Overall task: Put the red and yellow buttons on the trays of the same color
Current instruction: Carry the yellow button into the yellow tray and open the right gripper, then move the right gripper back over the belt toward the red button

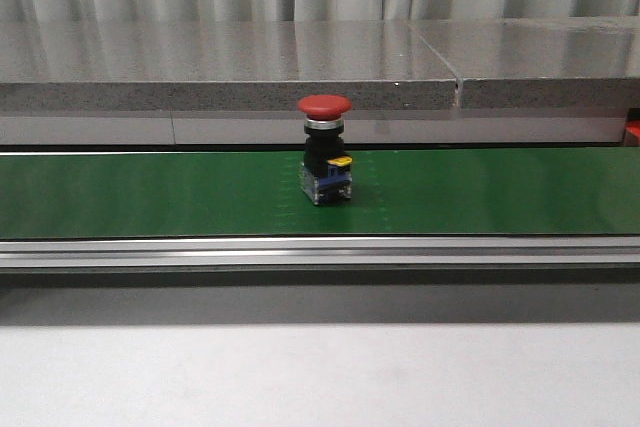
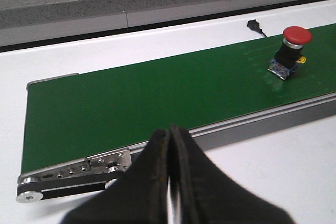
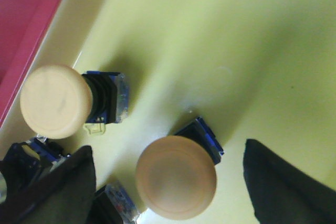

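While the smooth green conveyor belt (image 1: 150, 192) stretches flat across the front view inside its brushed metal rail (image 1: 320, 251), a speckled stone ledge (image 1: 220, 67) runs behind it and a plain white tabletop (image 1: 320, 377) lies in front. Standing upright near the belt's middle is the red button (image 1: 323, 150): glossy domed mushroom cap, black collar, clear blocky base with a small yellow tab. Neither arm shows in that view. Over on the left wrist camera we get the belt's rounded end with its roller and bolted bracket (image 2: 73, 174), plus the same red button (image 2: 290, 52) far down the belt, well apart from the left gripper (image 2: 170, 182), whose dark fingers are pressed together with nothing between them. The right wrist camera looks straight down into the yellow tray (image 3: 220, 40), smooth and slightly shiny, a strip of red tray (image 3: 26, 19) beside it. Of the several yellow buttons in the yellow tray, two show their whole caps, one (image 3: 55, 102) near the tray's edge, the other (image 3: 176, 177) between the spread dark fingers of the right gripper (image 3: 168, 182), which touch neither
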